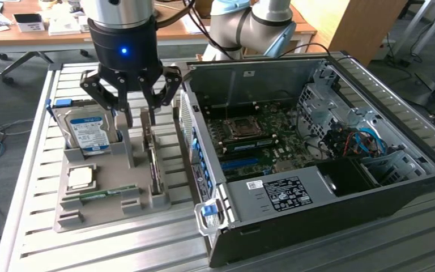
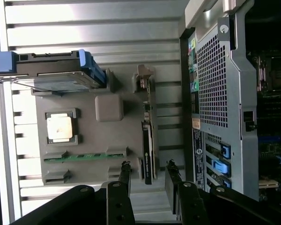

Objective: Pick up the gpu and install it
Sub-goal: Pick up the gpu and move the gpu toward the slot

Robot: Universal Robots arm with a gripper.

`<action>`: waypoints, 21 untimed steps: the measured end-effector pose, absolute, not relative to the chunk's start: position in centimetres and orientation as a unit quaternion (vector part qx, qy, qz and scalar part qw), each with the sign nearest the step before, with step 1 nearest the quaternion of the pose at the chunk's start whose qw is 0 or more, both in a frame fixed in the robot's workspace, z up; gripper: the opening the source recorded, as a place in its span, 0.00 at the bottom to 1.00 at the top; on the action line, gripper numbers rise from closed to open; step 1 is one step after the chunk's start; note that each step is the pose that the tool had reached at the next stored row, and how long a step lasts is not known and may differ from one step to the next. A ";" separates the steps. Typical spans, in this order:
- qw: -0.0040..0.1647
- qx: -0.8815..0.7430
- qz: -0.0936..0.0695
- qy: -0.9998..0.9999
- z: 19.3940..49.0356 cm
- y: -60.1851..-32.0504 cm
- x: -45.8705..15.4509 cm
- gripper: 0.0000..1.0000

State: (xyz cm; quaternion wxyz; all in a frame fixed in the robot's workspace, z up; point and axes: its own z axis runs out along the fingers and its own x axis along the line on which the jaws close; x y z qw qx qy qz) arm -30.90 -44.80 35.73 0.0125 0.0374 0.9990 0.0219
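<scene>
The jaws stand wide apart and hold nothing. Their two fingers [image 1: 127, 115] hang side by side with a clear gap between them. In the wrist view the two fingers [image 2: 125, 176] sit one on each side of the line of the single gpu [image 2: 147, 140], and neither is seen touching it.

The gpu [image 1: 154, 164] stands on its thin edge just below and beyond the fingertips. It rests in a slot of the one grey tray [image 1: 115, 170], with its long side running away from the jaws.

Three other parts sit in the same tray [image 2: 86, 138], all to one side of the jaws, away from the case:
- One green memory stick [image 2: 79, 157] stands on its long edge in its groove [image 1: 104, 194].
- One square processor [image 2: 60, 127] [image 1: 80, 177] lies beside the memory stick.
- One hard drive [image 2: 56, 77] with a blue label stands farthest along the tray [image 1: 89, 133].

On the other side of the jaws, just beside the tray, is one open black computer case [image 1: 316, 164]. Its perforated metal rear panel [image 2: 220, 93] faces the gpu, and its motherboard [image 1: 259, 141] is exposed.

Tray and case both rest on the slatted metal counter [image 1: 127, 249], whose slats reach past the tray [image 2: 84, 33].
</scene>
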 end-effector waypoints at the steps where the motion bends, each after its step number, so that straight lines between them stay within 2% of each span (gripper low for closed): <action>1: 0.012 0.037 0.022 0.999 35.7 -44.8 -30.9 0.43; 21: 0.013 0.037 0.022 0.999 34.9 -44.8 -30.9 0.43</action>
